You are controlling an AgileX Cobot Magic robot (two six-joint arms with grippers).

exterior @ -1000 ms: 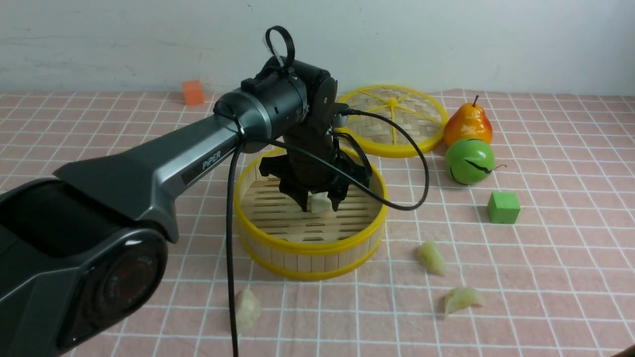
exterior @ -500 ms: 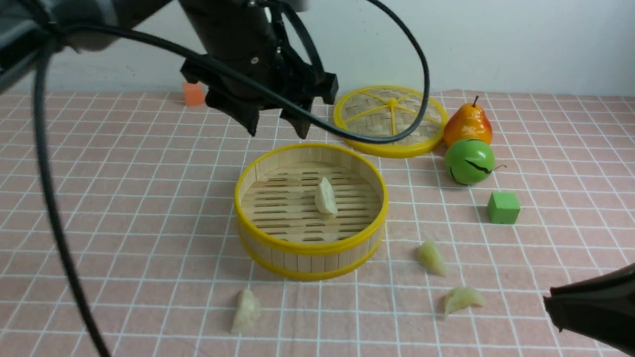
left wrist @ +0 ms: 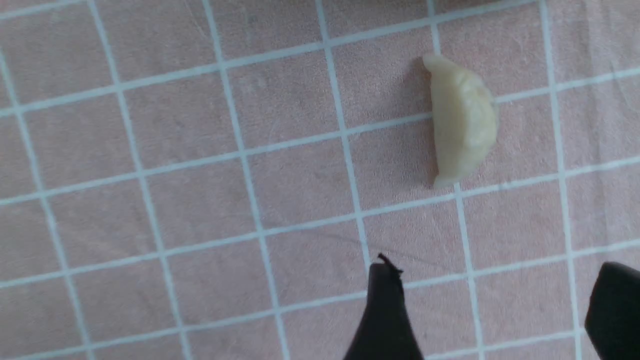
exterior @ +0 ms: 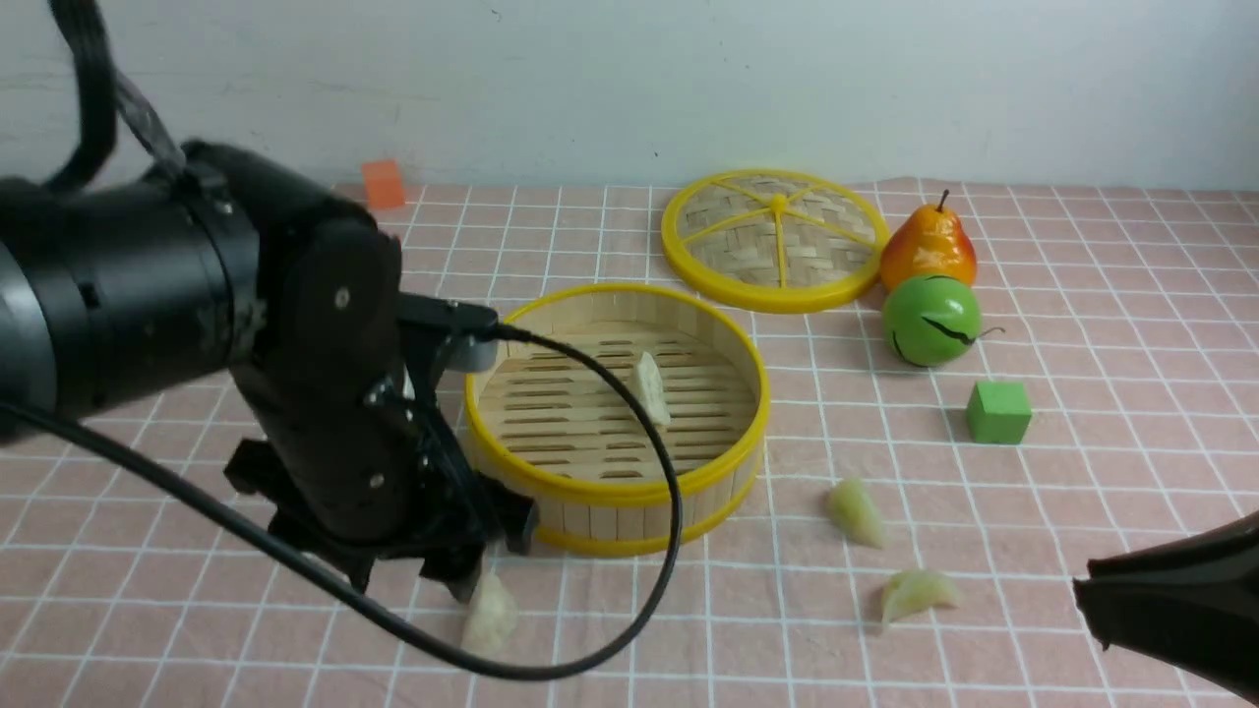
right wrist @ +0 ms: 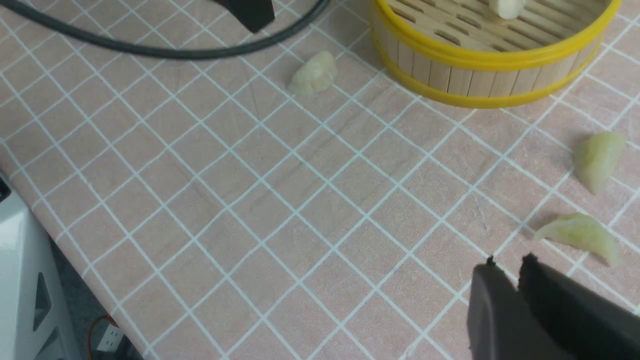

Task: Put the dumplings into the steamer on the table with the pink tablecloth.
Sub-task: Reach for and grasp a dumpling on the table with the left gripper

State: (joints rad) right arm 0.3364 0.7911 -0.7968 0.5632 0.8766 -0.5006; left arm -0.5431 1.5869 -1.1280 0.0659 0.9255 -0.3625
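Currently one dumpling [exterior: 648,387] lies inside the steamer [exterior: 615,492], on the slatted floor, right of centre. The steamer stands upright on the cloth [exterior: 1082,472] at mid-table.

1. Left claw [left wrist: 500,305]: fingers spread wide, nothing between them. It hangs low over the cloth at the steamer's near-left side. A second dumpling [exterior: 489,612] lies flat on the cloth just ahead of the fingertips, outside the gap and not touching either finger. The arm's cable [exterior: 669,511] loops in front of the steamer wall.

2. Right claw [right wrist: 510,265]: fingers pressed together, holding nothing. It sits at the near right edge of the front view, above the cloth.

3. Remaining dumplings: a third [exterior: 855,511] lies near the steamer's right side; a fourth [exterior: 919,593] lies nearer the robot, close to the right claw's tips but apart from them.

4. Other items: the lid [exterior: 777,241] lies flat behind the steamer. A pear [exterior: 927,246] stands just beside the lid, with a green ball [exterior: 930,320] in front of it. A green cube [exterior: 997,411] sits nearer still. An orange cube [exterior: 383,183] rests at the far edge.
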